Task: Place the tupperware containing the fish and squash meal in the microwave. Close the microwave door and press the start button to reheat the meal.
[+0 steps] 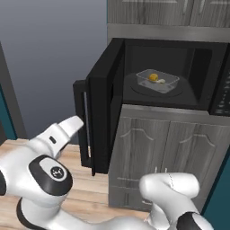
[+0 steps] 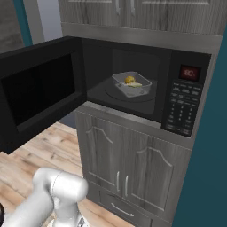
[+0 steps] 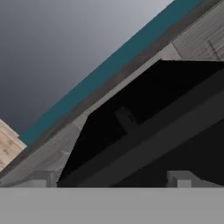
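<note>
White robot arm segments [image 1: 49, 173] curve across the foreground above a wood-plank floor [image 2: 26, 164]. At the bottom of the hand view, the two fingers [image 3: 111, 179] stand wide apart, holding nothing, close in front of the microwave door [image 1: 101, 112]. That black door hangs swung open to the left, its long bar handle [image 1: 82, 123] on the outer edge. Behind it, the microwave [image 2: 186, 99] sits built in above grey wood-grain cabinet doors [image 2: 133, 173]. Inside the dark cavity rests the tupperware [image 2: 131, 84], with the fish and squash meal [image 2: 130, 80] showing yellow-orange through its clear walls.
</note>
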